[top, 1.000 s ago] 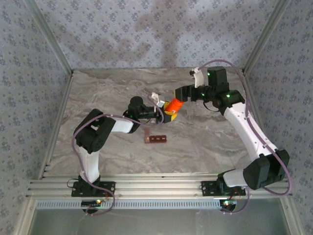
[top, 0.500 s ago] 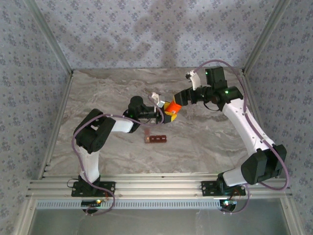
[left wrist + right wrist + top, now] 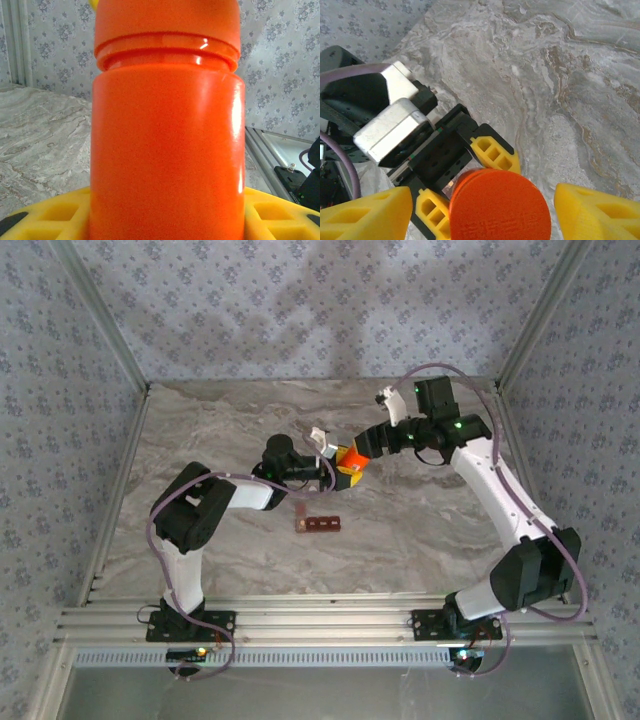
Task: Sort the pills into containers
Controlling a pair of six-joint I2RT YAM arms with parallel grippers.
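Note:
My left gripper [image 3: 340, 466] is shut on an orange pill bottle [image 3: 353, 457] and holds it above the table. In the left wrist view the bottle [image 3: 167, 145] stands upright between the yellow fingers [image 3: 45, 216]. Its round orange cap [image 3: 500, 206] faces the right wrist camera. My right gripper [image 3: 368, 444] is open, with one yellow finger [image 3: 367, 215] on each side of the cap and small gaps between. The left gripper's yellow fingers [image 3: 496, 155] clamp the bottle below the cap. The containers [image 3: 318, 524], a dark red-brown strip of cells, lie on the table in front of the bottle.
The marble table [image 3: 420, 530] is fenced by patterned walls and metal posts. The left arm [image 3: 190, 510] stretches low across the table's left half. The right arm [image 3: 500, 490] arches over the right side.
My right arm has lowered and turned its gripper a little, with its open fingers around the cap. The left gripper and the bottle have stayed in place.

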